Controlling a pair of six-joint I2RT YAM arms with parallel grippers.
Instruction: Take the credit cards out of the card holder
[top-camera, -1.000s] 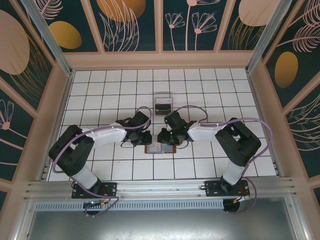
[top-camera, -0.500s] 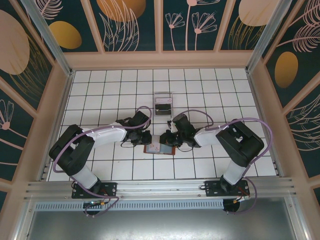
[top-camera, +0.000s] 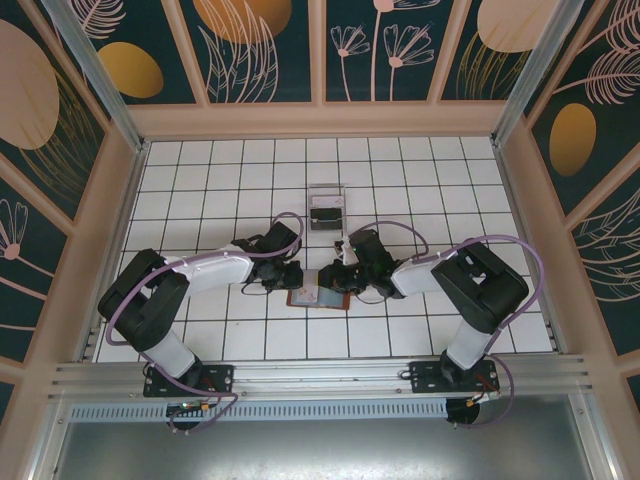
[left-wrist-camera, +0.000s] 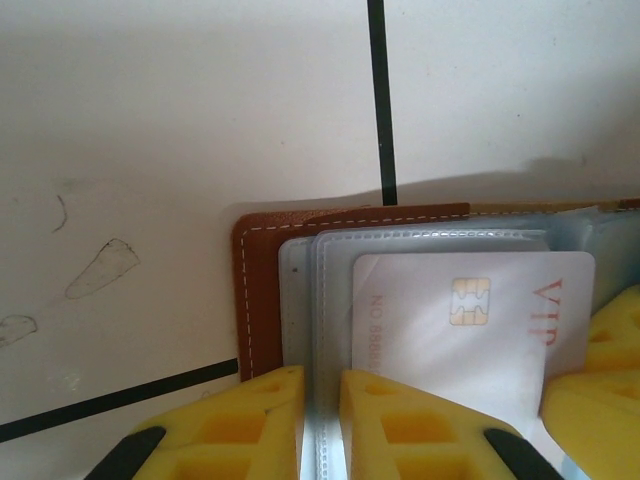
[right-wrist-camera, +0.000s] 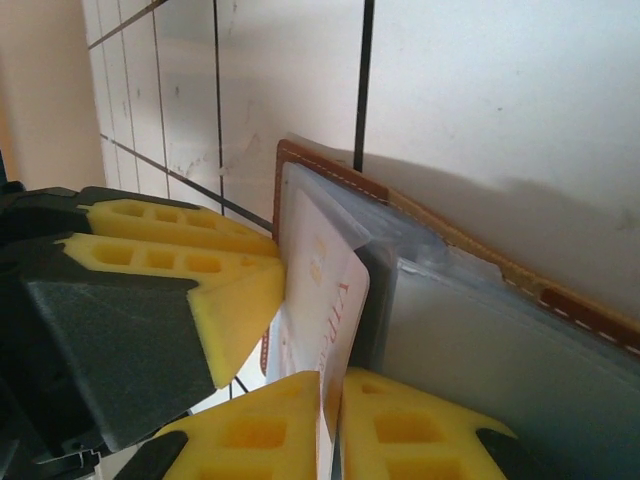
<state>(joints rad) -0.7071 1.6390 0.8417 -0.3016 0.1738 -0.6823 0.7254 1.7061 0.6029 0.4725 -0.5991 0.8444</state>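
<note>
White card (left-wrist-camera: 480, 345): red letters "VIP". Grey embossed "NO 888" along one edge, further digits covered. No other legible marking.

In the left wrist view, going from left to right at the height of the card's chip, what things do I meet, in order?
First the white table tile → brown leather edge of the card holder → its clear plastic sleeves → white card → yellow finger of the right gripper.

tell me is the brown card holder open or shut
Open: the brown card holder lies spread on the tiles, its clear sleeves and a white chip card exposed.
</note>
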